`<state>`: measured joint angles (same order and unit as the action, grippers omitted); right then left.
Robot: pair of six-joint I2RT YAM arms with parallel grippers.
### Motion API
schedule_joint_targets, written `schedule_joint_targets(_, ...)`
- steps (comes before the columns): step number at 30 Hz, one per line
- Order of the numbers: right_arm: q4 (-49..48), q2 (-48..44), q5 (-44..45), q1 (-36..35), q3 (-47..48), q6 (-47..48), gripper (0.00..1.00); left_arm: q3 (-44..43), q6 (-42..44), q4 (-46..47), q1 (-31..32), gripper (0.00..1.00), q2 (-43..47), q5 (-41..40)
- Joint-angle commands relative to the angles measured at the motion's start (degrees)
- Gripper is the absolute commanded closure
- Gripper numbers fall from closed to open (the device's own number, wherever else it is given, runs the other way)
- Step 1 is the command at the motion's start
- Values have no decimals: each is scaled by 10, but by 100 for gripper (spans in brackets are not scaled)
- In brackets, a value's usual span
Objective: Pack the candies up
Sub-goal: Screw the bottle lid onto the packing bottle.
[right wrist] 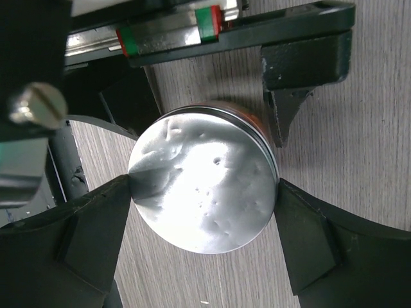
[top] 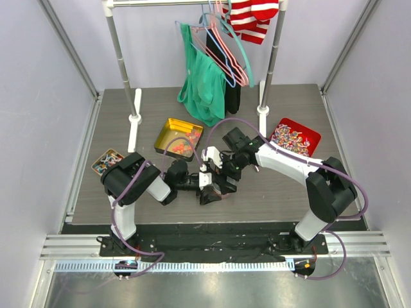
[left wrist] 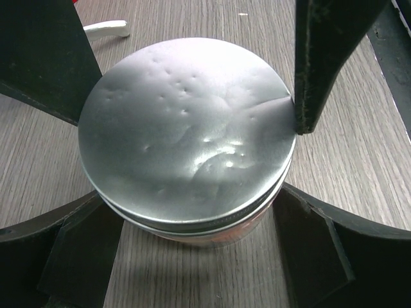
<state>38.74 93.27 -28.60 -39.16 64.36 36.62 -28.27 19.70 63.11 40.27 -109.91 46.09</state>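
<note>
Top external view: tiny orange and red candies (top: 182,145) lying in larger gold tin (top: 171,127), one of two; too small to count or show any heading. One jar (left wrist: 212,236) upright, long axis vertical, one dented silver lid (left wrist: 186,128) facing up; left gripper (left wrist: 192,253) open around jar body; right gripper (right wrist: 204,196) pinching lid rim.

arms (top: 286,163): white links, black joints | cables (top: 241,119): purple | right tool (right wrist: 205,240): black

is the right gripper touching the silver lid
Touching. The right wrist view shows the right gripper pressed against both sides of the jar's silver lid, crumpled at one contact.
</note>
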Motion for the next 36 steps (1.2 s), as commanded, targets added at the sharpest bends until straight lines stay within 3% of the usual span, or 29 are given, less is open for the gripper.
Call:
schedule_joint_targets(1,20,8,15,-7,3,15,9,-10,10,21,3,3,3,-10)
schedule_joint_targets(10,25,3,12,-9,4,16,1,-10,10,21,3,3,3,-10)
schedule_joint_targets(36,20,-30,-32,43,24,-15,1,-10,12,21,2,3,3,-9)
